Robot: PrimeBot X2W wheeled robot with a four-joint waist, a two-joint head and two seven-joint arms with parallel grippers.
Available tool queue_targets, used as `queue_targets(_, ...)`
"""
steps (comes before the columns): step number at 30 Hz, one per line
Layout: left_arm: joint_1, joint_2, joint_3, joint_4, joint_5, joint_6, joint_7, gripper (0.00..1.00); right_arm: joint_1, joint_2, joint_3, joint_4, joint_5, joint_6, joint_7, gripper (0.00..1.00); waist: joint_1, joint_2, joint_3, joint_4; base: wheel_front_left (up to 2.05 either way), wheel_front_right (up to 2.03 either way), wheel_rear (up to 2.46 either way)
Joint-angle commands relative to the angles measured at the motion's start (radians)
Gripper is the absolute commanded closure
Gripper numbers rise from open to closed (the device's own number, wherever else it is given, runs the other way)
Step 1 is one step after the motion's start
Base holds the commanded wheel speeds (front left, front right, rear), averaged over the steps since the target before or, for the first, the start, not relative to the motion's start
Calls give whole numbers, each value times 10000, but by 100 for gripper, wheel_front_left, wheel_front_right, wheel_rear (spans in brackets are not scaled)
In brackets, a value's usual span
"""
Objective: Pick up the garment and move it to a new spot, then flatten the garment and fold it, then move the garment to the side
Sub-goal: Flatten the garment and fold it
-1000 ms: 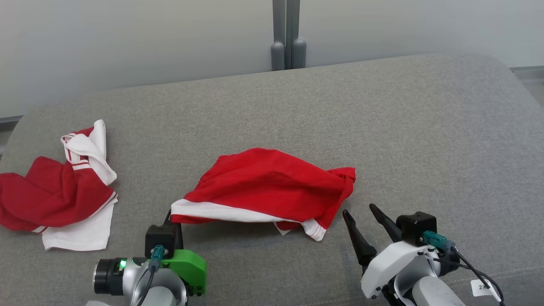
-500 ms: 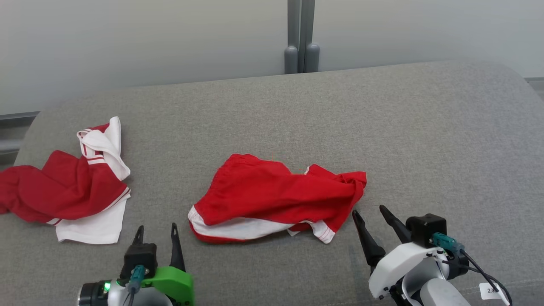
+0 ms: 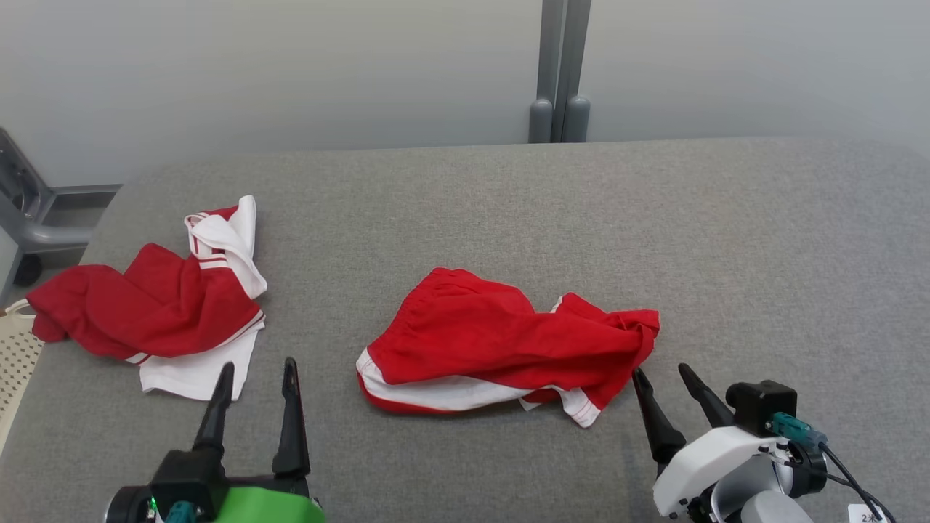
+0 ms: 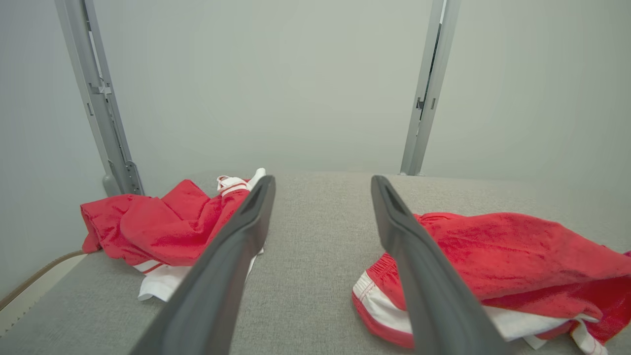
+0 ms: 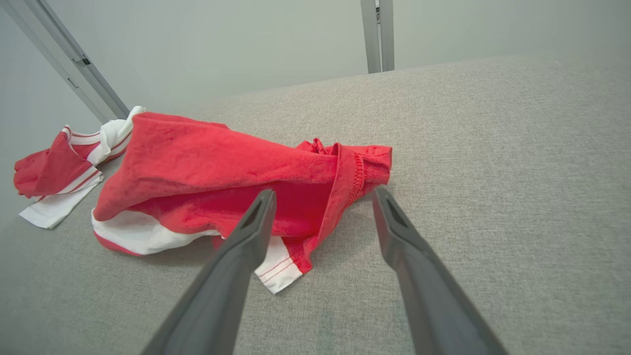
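Head view: a grey padded surface (image 3: 726,240) fills the middle and bottom of the frame, with a pale wall behind it and a grey post (image 3: 558,73) at top centre.
Task item: the red garment (image 3: 508,341) lies crumpled on the surface just right of frame centre. Its gathered waistband sits at the upper left of the heap, and a white band runs along its lower edge.
Other cloth: a second garment (image 3: 160,312), red with white panels and striped trim, lies bunched at the left of the frame, well apart from the first.
Left gripper (image 3: 259,365): it is at the lower left with its fingers pointing up the frame, spread wide and holding nothing. The tips sit between the two heaps, and one tip shows against the white edge of the second garment; contact cannot be told.
Left wrist view: bare grey surface shows in the gap between the two fingers, with a heap of red cloth on either side.
Right gripper (image 3: 660,370): it is at the lower right, with its jaws apart and empty and its tips just below the right end of the red garment.
Right wrist view: one finger crosses the white hem corner and the other is over bare surface. Whether either touches the cloth is unclear.
Frame edge: a grey metal frame (image 3: 22,211) stands at the upper left.
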State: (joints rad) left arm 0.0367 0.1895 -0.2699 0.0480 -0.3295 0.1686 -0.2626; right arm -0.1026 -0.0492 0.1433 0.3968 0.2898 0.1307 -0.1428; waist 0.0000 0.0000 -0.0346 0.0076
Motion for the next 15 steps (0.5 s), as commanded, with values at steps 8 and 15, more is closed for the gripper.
queue_targets(8, 1070, -360, 699, -37, 683, -1499, -34, 0, 436, -25, -336, 108, 655, 1, -400, 0, 0, 0, -342, 302, 0, 0, 0)
queue_targets(15, 1732, -382, 1202, 438, 1215, -2254, -34, 0, 910, -24, -577, 347, 509, 1, -499, 0, 0, 0, -521, 334, 0, 0, 0)
